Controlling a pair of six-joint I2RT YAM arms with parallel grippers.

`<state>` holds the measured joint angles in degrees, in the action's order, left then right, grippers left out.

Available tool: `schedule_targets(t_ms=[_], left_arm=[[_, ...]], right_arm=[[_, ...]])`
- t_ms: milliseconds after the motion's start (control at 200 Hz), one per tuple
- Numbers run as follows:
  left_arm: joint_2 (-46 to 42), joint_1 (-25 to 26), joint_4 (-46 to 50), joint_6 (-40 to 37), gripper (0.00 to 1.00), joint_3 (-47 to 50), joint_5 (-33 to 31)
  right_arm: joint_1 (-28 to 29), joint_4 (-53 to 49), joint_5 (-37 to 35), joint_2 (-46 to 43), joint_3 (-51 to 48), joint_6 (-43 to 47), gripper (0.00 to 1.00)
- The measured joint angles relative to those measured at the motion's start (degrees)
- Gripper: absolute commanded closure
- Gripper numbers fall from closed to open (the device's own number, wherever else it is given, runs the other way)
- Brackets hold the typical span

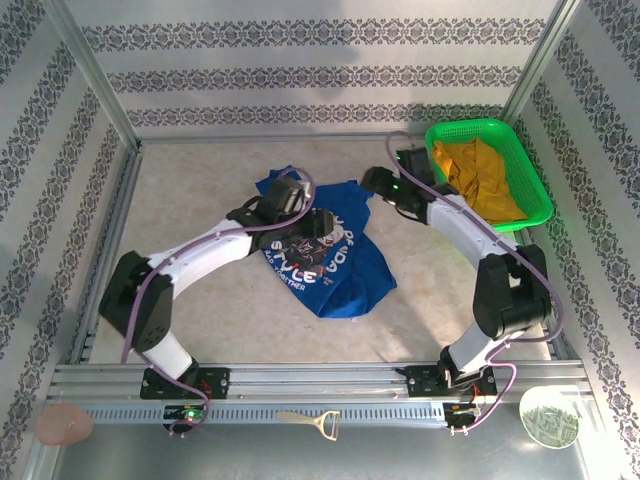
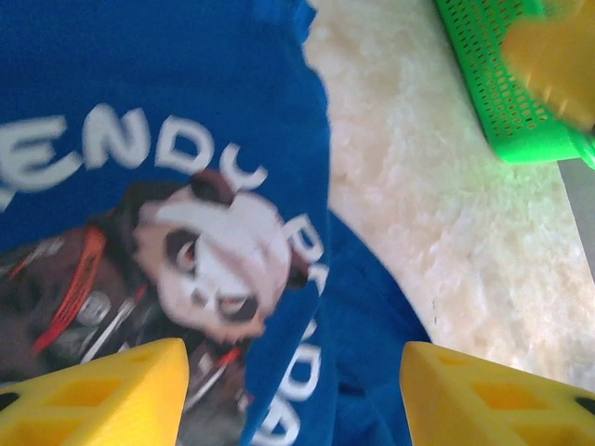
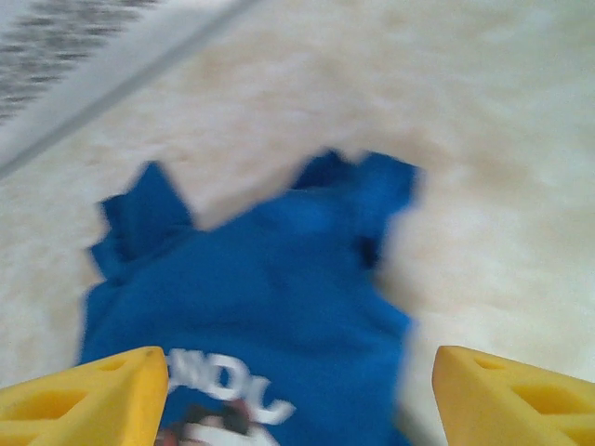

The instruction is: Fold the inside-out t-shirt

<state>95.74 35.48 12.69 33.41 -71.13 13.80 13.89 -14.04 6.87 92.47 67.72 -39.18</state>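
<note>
Grabbing only 1 layer could bunch the t-shirt [image 1: 350, 275] lying mid worktop [image 1: 200, 180]; left gripper [image 2: 293, 372] and right gripper [image 3: 297, 372] are spread wide, holding nothing

Pale table [image 1: 200, 190] bears blue t-shirt [image 1: 345, 275], green basket [image 1: 455, 127].

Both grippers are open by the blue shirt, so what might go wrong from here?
The t-shirt lies bunched with overlapping layers, so the left gripper or right gripper, both open near it, may pinch several layers and drag the whole heap instead of one edge. The right arm runs close beside the green basket; a wide swing might nudge it.
</note>
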Motion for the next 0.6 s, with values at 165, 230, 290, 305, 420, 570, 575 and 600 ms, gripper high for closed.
schedule_targets(t_ms=[165, 230, 290, 305, 420, 570, 575, 600], left_arm=[[14.1, 3.3, 6.6, -6.1, 0.35, -19.1, -2.9], [20.4, 4.9, 10.2, -8.7, 0.35, -27.3, -4.2], [26.1, 6.1, 14.2, -10.7, 0.34, -34.6, -5.7], [27.6, 6.4, 15.3, -11.1, 0.34, -36.5, -6.2], [39.8, 7.9, 25.6, -13.5, 0.33, -52.6, -9.9], [51.7, 8.0, 35.9, -14.9, 0.30, -67.4, -13.9], [51.8, 8.0, 36.0, -14.9, 0.31, -67.5, -14.0], [52.8, 8.0, 37.2, -15.0, 0.32, -68.4, -14.5]], right_arm=[[-3.8, -1.6, -0.6, -4.7, -7.9, -2.1, 0.24], [-4.3, -1.9, -0.6, -6.6, -9.8, -2.8, 0.24], [-4.8, -2.1, -0.5, -8.1, -11.2, -3.2, 0.24], [-4.9, -2.2, -0.6, -8.4, -11.5, -3.4, 0.24], [-6.4, -2.2, -0.8, -11.1, -13.9, -4.6, 0.24], [-7.8, -2.7, -0.8, -13.4, -16.2, -5.9, 0.24], [-7.8, -2.6, -0.8, -13.5, -16.2, -5.9, 0.24], [-8.0, -2.7, -0.8, -13.7, -16.5, -6.0, 0.24]])
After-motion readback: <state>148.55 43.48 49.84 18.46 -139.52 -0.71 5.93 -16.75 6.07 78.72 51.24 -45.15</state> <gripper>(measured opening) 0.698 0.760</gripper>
